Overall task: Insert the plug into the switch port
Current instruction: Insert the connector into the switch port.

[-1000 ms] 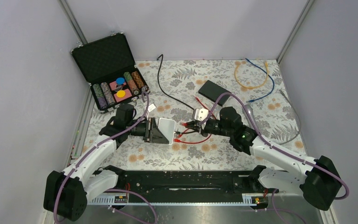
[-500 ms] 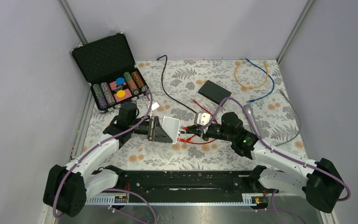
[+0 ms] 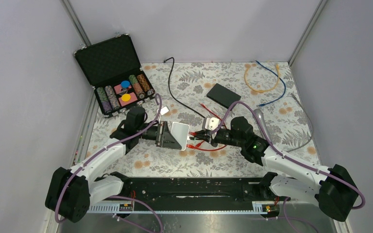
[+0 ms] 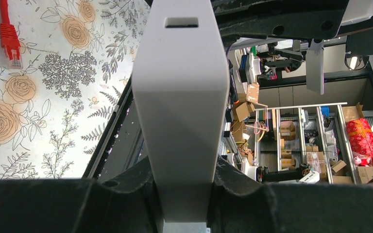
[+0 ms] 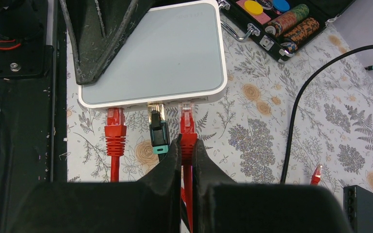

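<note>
Seen from the right wrist, the switch shows its flat top and its port face. The tip of the red plug is at a port. The right tool pinches that plug and covers its rear. In the left wrist view, the left tool hides the switch's lower end, and the top edge cuts off its upper end. From above, the red plug shows at the switch's edge.
</note>
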